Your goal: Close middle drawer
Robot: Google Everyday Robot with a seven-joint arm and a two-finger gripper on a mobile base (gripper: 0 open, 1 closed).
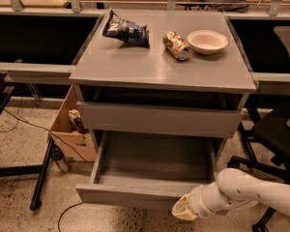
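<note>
One drawer is pulled well out: the middle drawer (135, 195), lower centre of the frame, grey tray showing, front panel facing the camera. The gripper (184, 210) is at lower right, its tan tip near the right end of that front panel; it is closed. The upper drawer (159, 120) looks pushed in. A chip bag (126, 32), a can (177, 45) and a bowl (207, 41) lie on the desk (150, 71), upper centre. Step in hand, likely: lowering into place before the push. The next move calls for a straight push into the cabinet. Contact would be off-centre, so the drawer may skew on its rails.
</note>
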